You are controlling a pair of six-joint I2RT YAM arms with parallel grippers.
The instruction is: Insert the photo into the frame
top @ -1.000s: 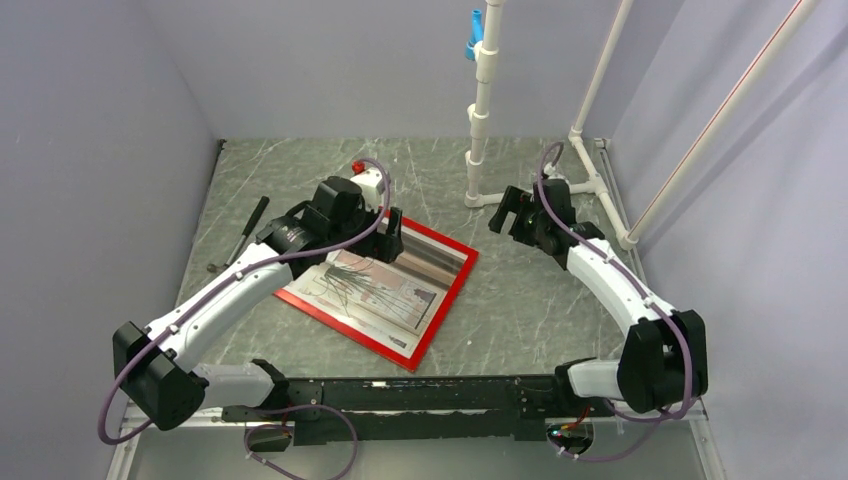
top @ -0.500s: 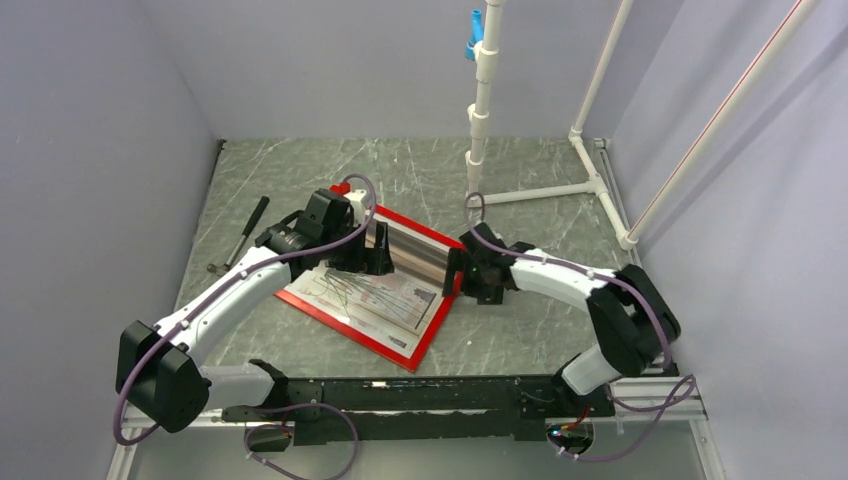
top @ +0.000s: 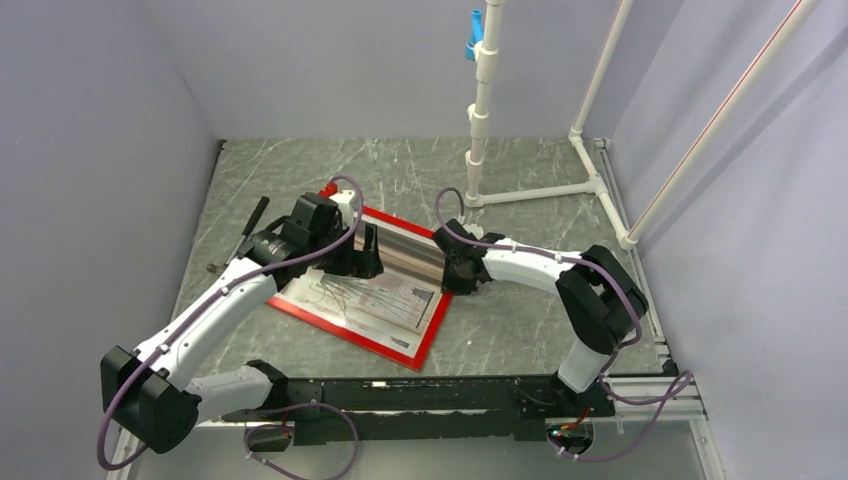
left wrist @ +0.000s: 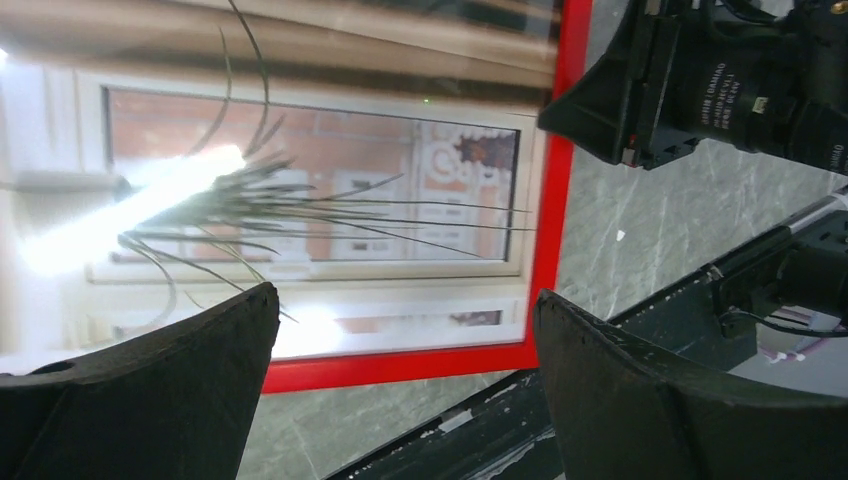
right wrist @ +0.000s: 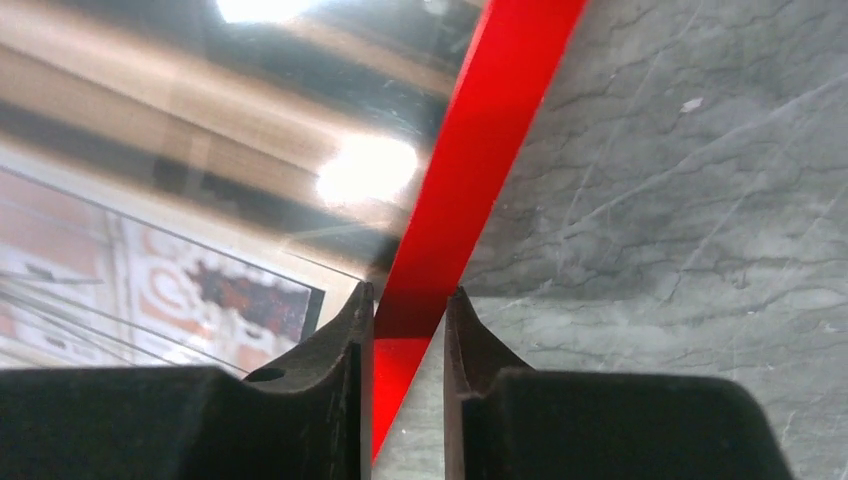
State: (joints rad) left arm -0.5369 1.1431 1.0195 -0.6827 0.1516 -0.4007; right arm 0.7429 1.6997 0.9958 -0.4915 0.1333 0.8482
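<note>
The red frame [top: 425,345] lies flat on the marble table with the photo [top: 375,295] of a spiky plant inside its border. My left gripper [top: 365,262] hovers open over the far half of the photo [left wrist: 300,200]. Its wide-apart fingers bracket a corner of the frame [left wrist: 550,230], and nothing is between them. My right gripper [top: 452,272] sits at the frame's right edge. In the right wrist view its fingers [right wrist: 408,300] are drawn close together with the red frame bar [right wrist: 490,130] running between them. Glare covers the photo's [right wrist: 150,250] upper part.
A white pipe stand [top: 480,130] rises at the back right, its feet spreading over the table. A black tool [top: 245,235] lies by the left wall. A black rail [top: 420,395] runs along the near edge. Grey walls close in both sides.
My right arm swung from the back right to the frame's right edge and its jaws closed over the red bar. The left gripper and the frame shifted slightly left.
</note>
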